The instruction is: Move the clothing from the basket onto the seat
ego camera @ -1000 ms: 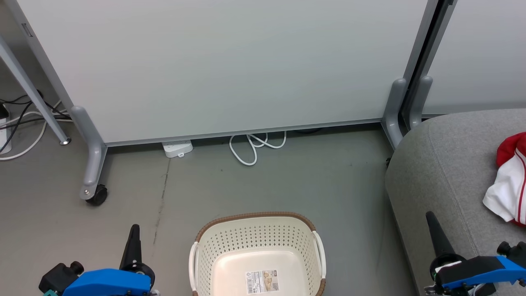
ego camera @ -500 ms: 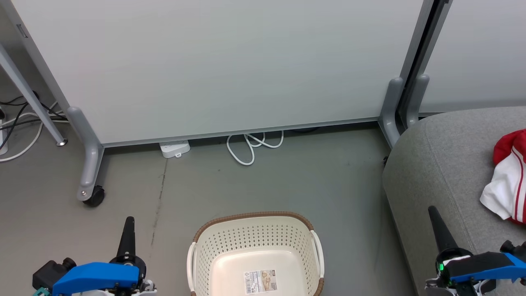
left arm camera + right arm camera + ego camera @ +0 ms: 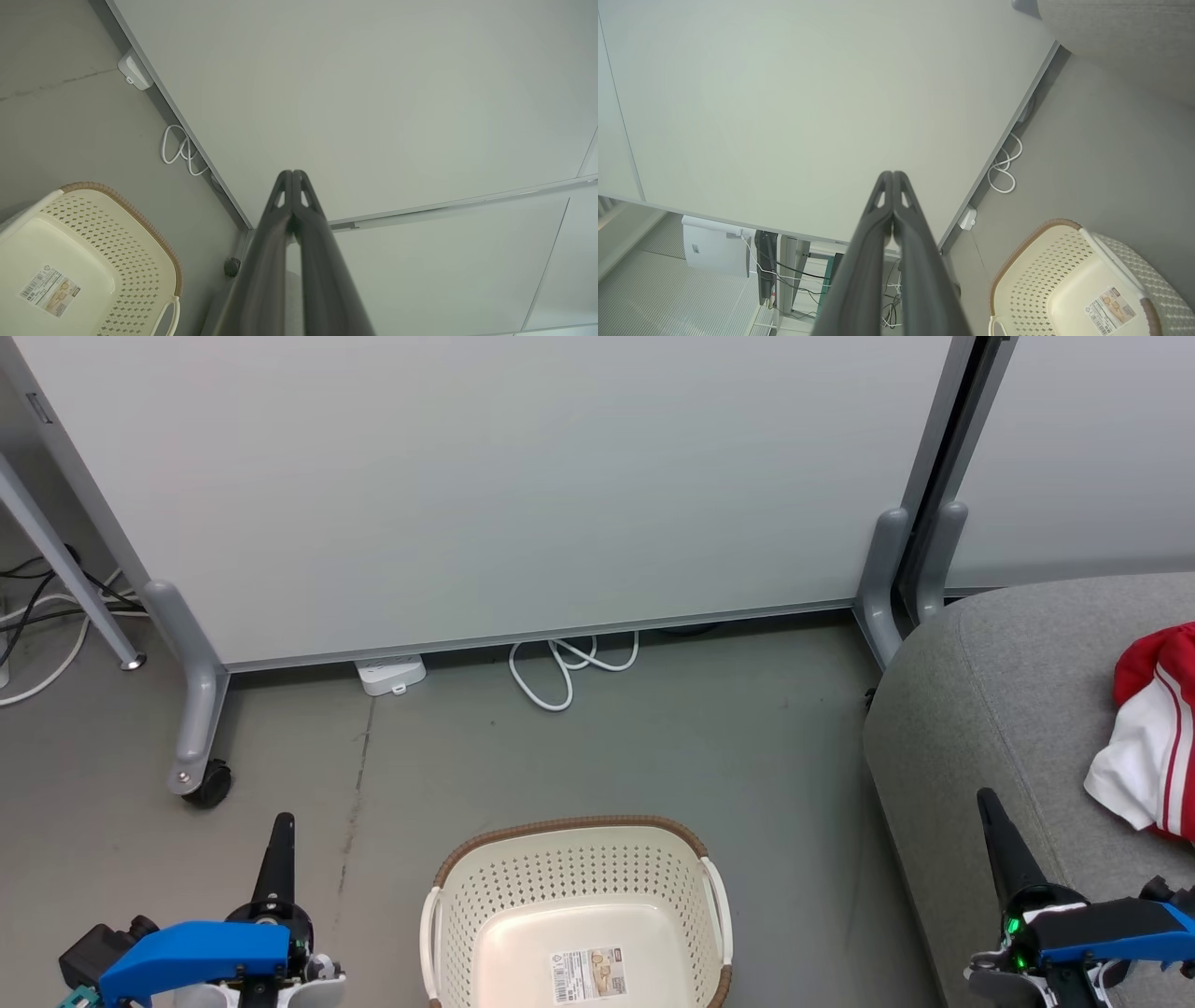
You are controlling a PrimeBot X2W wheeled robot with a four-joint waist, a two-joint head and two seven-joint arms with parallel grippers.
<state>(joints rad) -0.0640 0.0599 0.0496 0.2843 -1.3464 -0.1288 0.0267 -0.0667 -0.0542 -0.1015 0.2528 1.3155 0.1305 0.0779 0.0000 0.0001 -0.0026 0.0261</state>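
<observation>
Grey concrete floor [image 3: 653,747] filled the middle of the head view, backed across the top of the frame by a pale partition panel [image 3: 513,476] on grey legs, one of them ending in a black caster [image 3: 207,784] at the left. A white power strip [image 3: 390,673] and a looped white cable [image 3: 569,672] lay at the foot of the panel, near the centre. The basket [image 3: 569,824], cream with perforated sides and a brown rim, stood on the floor at the bottom centre of the frame, and a label sticker [image 3: 588,974] was on its bare bottom. The seat [image 3: 990,709], a large grey upholstered cushion with a rounded edge, took up the right side of the frame. The clothing [image 3: 1153,737], red fabric with a white panel and stripes, lay bunched on the seat at the far right edge, partly cut off by the frame and well apart from the basket. The left gripper [image 3: 279,831] was at the lower left, over the floor and left of the basket; in the left wrist view its two dark fingers were pressed together with nothing between them. The right gripper [image 3: 991,817] was at the lower right, in front of the seat's edge, and in the right wrist view its fingers were likewise closed on each other and held nothing.
</observation>
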